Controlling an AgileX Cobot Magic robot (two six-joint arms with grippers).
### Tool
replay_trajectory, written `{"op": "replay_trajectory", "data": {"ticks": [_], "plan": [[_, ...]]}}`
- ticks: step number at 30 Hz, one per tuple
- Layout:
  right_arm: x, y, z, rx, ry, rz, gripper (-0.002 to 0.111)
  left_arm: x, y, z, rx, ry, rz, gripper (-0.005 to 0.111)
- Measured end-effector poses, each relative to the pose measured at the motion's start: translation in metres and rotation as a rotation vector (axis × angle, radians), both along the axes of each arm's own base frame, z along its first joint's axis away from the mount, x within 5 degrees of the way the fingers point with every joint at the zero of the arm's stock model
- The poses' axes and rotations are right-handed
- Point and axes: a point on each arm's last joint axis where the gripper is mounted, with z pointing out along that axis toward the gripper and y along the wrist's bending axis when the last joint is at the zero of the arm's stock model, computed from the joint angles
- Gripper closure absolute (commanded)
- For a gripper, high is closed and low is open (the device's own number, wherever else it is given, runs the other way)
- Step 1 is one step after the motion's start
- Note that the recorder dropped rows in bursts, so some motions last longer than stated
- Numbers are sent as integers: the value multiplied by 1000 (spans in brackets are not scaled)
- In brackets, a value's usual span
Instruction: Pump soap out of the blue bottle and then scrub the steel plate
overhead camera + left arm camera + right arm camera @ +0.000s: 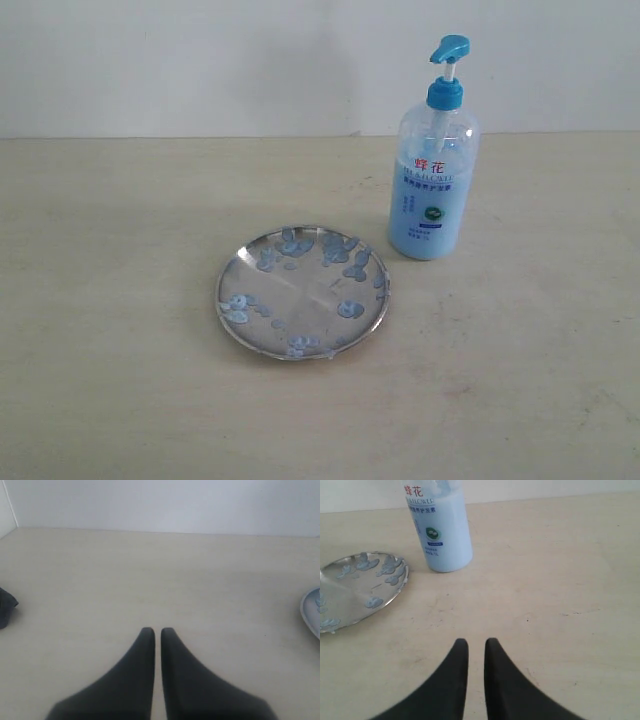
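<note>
Left tool (156,632): black fingers pressed nearly together, pinching nothing, over the bare pale worktop (150,570).
Round shiny steel plate (308,288): flat on the worktop, dotted with pale blue soap blobs (340,250).
Tall clear blue bottle (433,190): upright, just right of and behind the plate, not touching it.
Right tool (476,642): fingers close together, empty.
Pumping, judged next: press the bright blue pump head (450,48) straight down, or the bottle may tip.
</note>
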Motion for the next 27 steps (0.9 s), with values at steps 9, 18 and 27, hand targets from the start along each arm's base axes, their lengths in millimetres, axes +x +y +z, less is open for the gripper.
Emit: {"op": "replay_trajectory", "data": {"ticks": [9,18,27], "plan": [[0,0,0,0,0,-1,106,0,0,0,3,-2,0,102],[0,0,0,3,0,-2,106,0,0,1,4,-8,1,102],[0,0,0,3,0,-2,106,0,0,1,4,-10,1,102]]}}
